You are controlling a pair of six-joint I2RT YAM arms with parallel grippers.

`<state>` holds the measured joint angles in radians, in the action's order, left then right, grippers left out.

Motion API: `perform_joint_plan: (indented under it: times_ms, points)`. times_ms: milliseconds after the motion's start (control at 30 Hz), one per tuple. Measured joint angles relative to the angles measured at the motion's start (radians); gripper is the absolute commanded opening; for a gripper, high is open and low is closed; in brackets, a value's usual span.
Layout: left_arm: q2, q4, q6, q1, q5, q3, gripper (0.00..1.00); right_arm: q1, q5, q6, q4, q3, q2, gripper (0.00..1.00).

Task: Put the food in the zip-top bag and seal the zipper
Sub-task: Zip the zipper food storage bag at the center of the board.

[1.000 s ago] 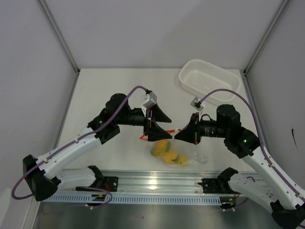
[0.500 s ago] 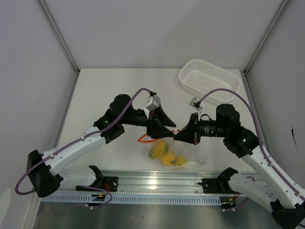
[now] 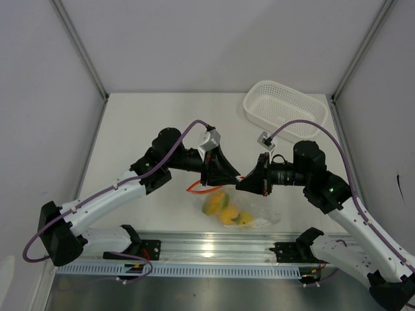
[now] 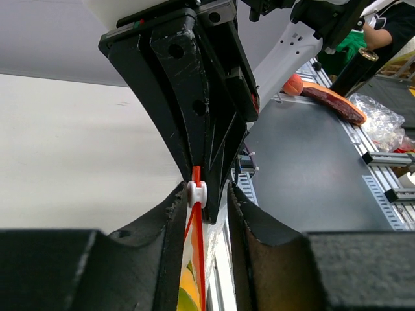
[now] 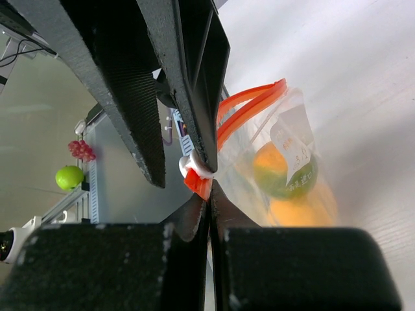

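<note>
The clear zip-top bag hangs between my two grippers just above the table. The food lies inside it, orange-yellow with green patches, and a mango piece shows through the plastic. The red-orange zipper loops out to the left. My right gripper is shut on the zipper's red end. My left gripper straddles the white slider. Its jaws are narrow: one finger touches the slider, the other stands a little apart. The zipper runs down between the fingers.
A white perforated basket stands at the back right of the table. The metal rail with both arm bases runs along the near edge. Grey walls close in the left, right and back sides.
My left gripper has moved right toward the right gripper, and its jaws have narrowed from wide to close around the slider. The right gripper has kept its hold.
</note>
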<state>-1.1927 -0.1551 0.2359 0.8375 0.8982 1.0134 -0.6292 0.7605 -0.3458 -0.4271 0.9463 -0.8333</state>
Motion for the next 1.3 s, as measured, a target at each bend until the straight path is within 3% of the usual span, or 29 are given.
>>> perform_joint_plan:
  times_ms: [233,267,1300]
  points:
    - [-0.016,0.017,-0.003,0.0,-0.005,0.0,0.1,-0.002,-0.002,-0.003,-0.002,0.0,0.001,0.0]
    - [-0.019,0.02,-0.003,0.0,-0.005,0.0,0.01,-0.002,-0.005,-0.002,-0.005,0.0,0.001,0.0]
    - [-0.058,0.263,-0.028,-0.003,-0.123,0.116,0.01,0.029,-0.272,-0.161,0.014,-0.017,0.086,0.0]
